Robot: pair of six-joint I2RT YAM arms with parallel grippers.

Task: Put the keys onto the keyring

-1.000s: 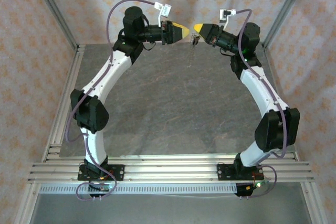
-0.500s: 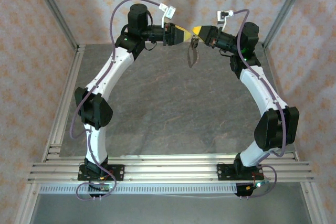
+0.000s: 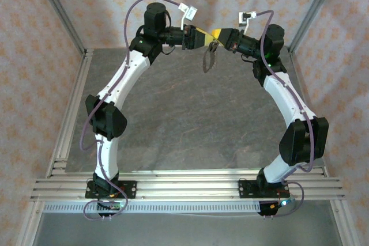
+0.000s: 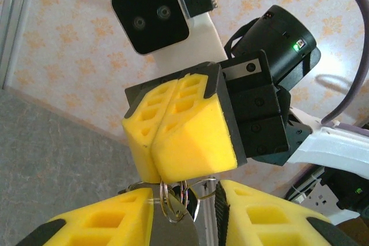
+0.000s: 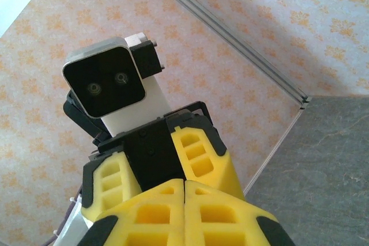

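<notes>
Overhead now: the left arm (image 3: 118,84) sweeps up from 7 o'clock and the left gripper (image 3: 203,37) sits high at 12 o'clock over the grey table (image 3: 184,119), nose to nose with its partner. On the left wrist camera its yellow fingers (image 4: 104,223) stand apart, jaws open, and the keyring (image 4: 172,197) hangs right in the gap between them. Whether either pad touches the ring, I cannot tell.

At centre, the keyring (image 3: 207,59) dangles just below the meeting point, well above the table, its chain trailing toward 6 o'clock. A flat pale piece of metal sits under the rings in the wrist view; the key itself I cannot pick out from that bunch.

To the right, the right gripper (image 3: 217,34) points toward 9 o'clock. Its jaws are closed tight, pads pressed together, pinching the top of the keyring (image 4: 158,159). From its own camera, the right gripper (image 5: 184,200) shows no gap, with the left gripper (image 5: 154,168) facing it at 12 o'clock.
</notes>
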